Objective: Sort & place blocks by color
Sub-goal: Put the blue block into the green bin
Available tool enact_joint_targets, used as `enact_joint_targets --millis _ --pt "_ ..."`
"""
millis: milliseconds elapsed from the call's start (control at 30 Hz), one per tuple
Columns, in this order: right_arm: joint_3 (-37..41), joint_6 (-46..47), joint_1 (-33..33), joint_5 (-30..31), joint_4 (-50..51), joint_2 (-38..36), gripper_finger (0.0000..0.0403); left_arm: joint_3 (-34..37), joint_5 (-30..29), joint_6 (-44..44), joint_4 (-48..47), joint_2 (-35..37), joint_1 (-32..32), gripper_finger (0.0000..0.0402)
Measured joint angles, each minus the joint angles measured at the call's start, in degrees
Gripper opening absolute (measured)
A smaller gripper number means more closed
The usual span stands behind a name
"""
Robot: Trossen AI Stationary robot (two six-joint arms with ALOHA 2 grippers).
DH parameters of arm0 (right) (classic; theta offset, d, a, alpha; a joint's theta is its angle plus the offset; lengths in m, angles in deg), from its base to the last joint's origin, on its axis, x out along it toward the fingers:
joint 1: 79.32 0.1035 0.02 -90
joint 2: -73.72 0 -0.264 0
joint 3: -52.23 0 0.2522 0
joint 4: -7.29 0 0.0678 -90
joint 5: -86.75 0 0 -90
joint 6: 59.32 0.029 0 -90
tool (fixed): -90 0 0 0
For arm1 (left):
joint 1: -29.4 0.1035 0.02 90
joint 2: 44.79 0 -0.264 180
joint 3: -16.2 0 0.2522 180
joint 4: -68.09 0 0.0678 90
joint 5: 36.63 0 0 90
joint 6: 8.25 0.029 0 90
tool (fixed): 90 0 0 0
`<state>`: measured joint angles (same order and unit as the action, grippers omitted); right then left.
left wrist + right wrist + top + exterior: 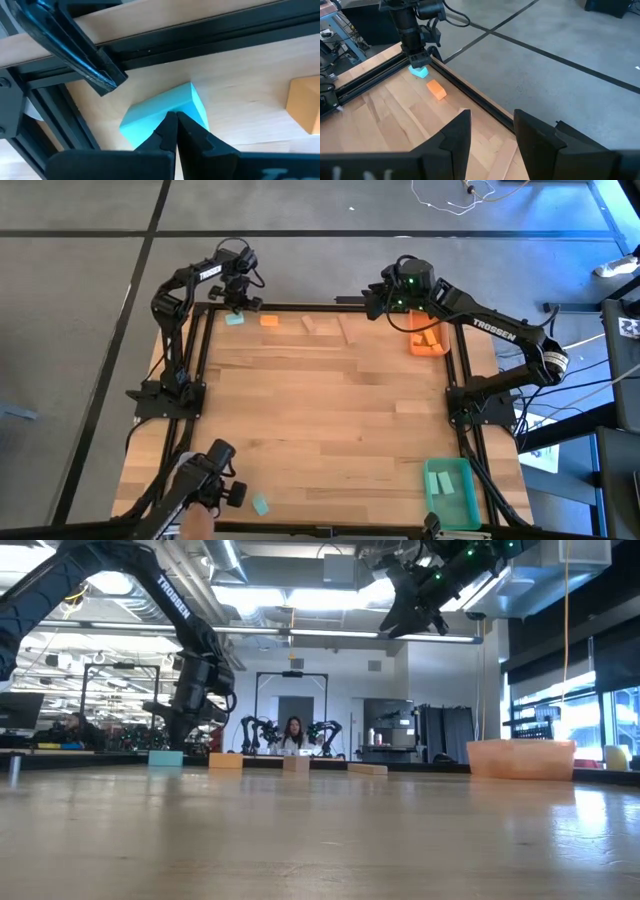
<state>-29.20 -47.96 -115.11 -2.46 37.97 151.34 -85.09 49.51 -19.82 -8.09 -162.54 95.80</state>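
A teal block [234, 319] [165, 107] lies flat on the table at the far left corner, beside the black frame rail [210, 35]. My left gripper [237, 302] [176, 120] points down, shut, with its tips right over the block's top. An orange block [269, 321] [436, 89] lies just to its right. Pale wood blocks [320, 327] lie farther along the far edge. Another teal block [261, 505] lies near the front left. My right gripper [383, 300] [492, 132] hangs open and high over the far edge, with nothing between its fingers. My left gripper comes from above with its shut fingertips [170, 127] at the top face [172, 102] of the teal block, which lies flat on the table. Whether the tips touch the block cannot be told.
An orange bin [428, 340] with an orange piece in it stands at the far right, and a green bin [452, 488] at the near right. A black frame rail borders the table. Another dark arm [205, 485] stands at the near left corner. The table's middle is bare wood.
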Motion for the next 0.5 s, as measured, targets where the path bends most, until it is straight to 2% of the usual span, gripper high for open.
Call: enact_joint_targets --millis 233,500 --pt "0.01 -0.02 0.00 0.00 -0.01 0.00 0.0149 0.00 2.32 0.73 -3.44 -0.13 -0.80 0.0000" --pt "0.00 -0.07 0.00 0.02 -0.01 0.00 0.0149 0.02 4.13 1.70 -4.44 -0.15 -5.06 0.0000"
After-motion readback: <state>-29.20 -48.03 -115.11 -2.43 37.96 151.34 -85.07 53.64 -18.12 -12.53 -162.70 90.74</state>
